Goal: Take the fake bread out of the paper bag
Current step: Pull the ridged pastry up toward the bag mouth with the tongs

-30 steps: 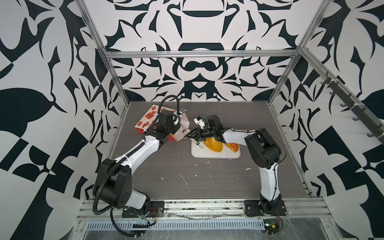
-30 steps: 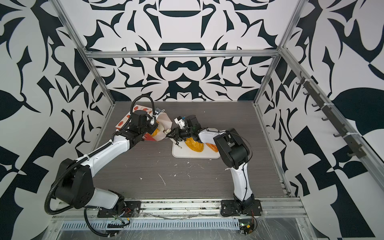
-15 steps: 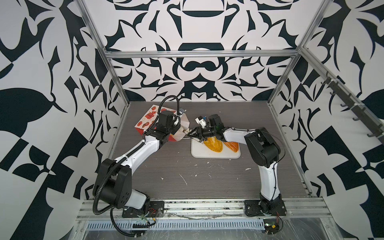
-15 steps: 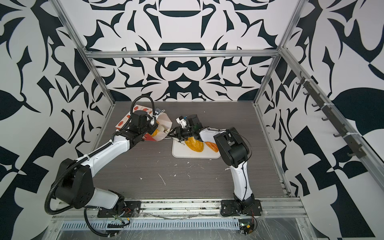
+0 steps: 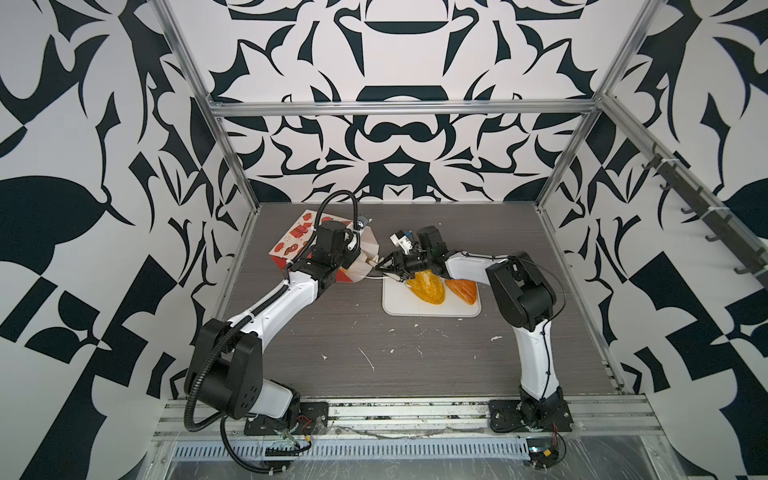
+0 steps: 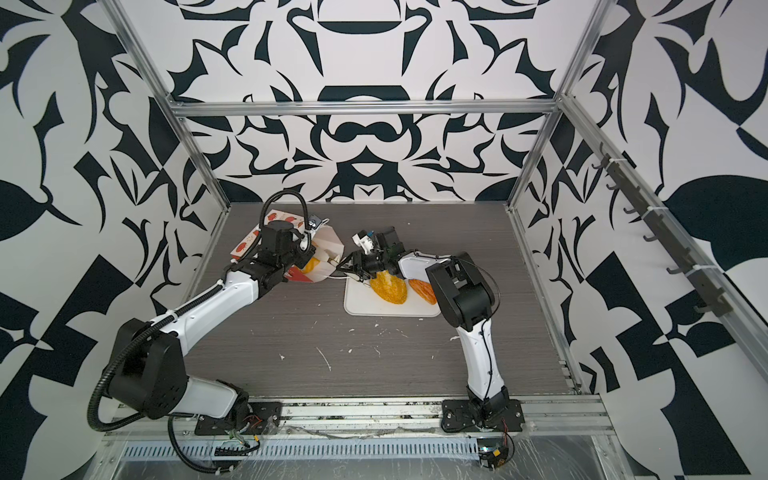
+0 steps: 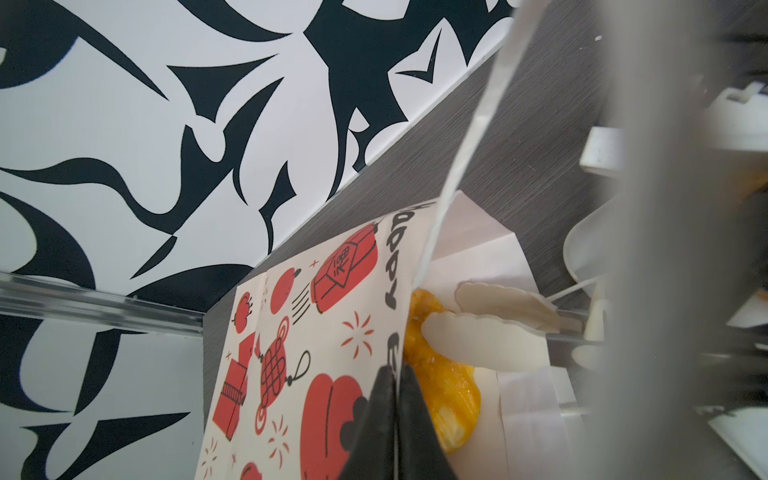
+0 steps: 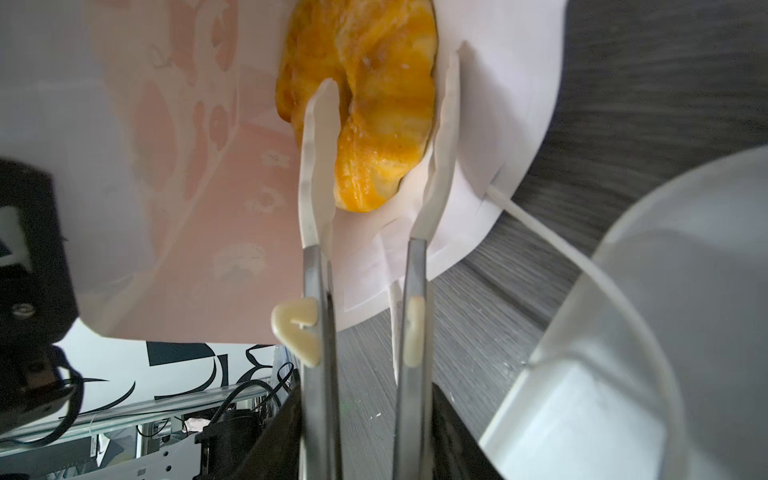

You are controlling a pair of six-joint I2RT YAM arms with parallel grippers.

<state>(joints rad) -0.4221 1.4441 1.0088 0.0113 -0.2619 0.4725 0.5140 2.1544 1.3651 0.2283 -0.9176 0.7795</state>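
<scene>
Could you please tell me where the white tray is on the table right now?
In both top views the white tray lies right of centre on the table, just right of the paper bag's mouth, under the right gripper.

red paper bag on side, golden pastry inside

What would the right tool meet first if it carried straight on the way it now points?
Most likely the golden pastry lying in the mouth of the paper bag. The right tool stands open, its tips either side of that pastry; whether they touch it is unclear.
</scene>
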